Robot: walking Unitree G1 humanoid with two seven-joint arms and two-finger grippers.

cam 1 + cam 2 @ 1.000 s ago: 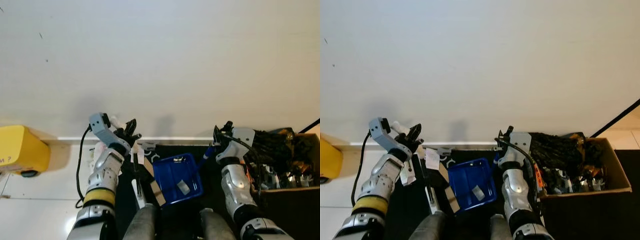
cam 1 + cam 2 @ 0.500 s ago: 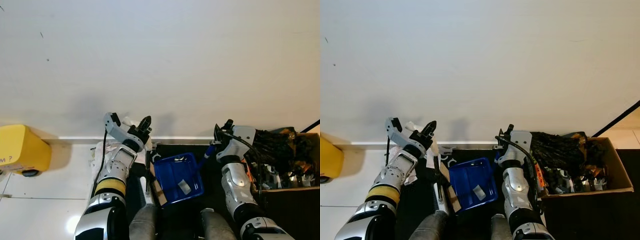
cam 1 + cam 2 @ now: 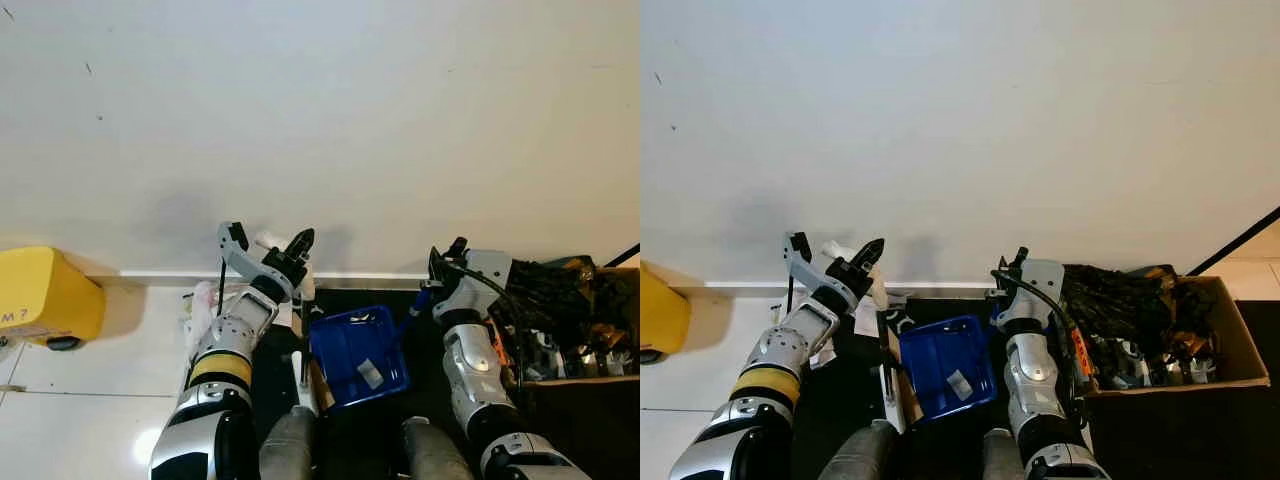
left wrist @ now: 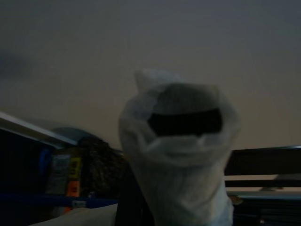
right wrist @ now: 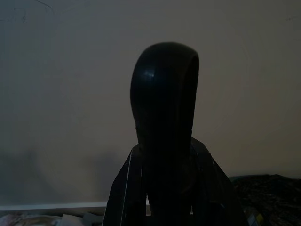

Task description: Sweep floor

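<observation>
The left gripper (image 3: 299, 243) was raised toward the wall (image 3: 320, 120), clamped on a white handle (image 4: 176, 155); the right gripper (image 3: 440, 262) was closed on a dark loop (image 5: 164, 117) pointing upward.

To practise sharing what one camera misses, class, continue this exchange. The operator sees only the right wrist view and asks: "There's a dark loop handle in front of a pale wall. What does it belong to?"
Observer: It belongs to a blue dustpan that lies on a dark mat between the arms. The right gripper holds it by its handle.
Operator: Is anything in the pan?
Observer: One small grey scrap lies in it.
Operator: And the other arm?
Observer: The left gripper is raised by the wall, shut on a white handle.
</observation>
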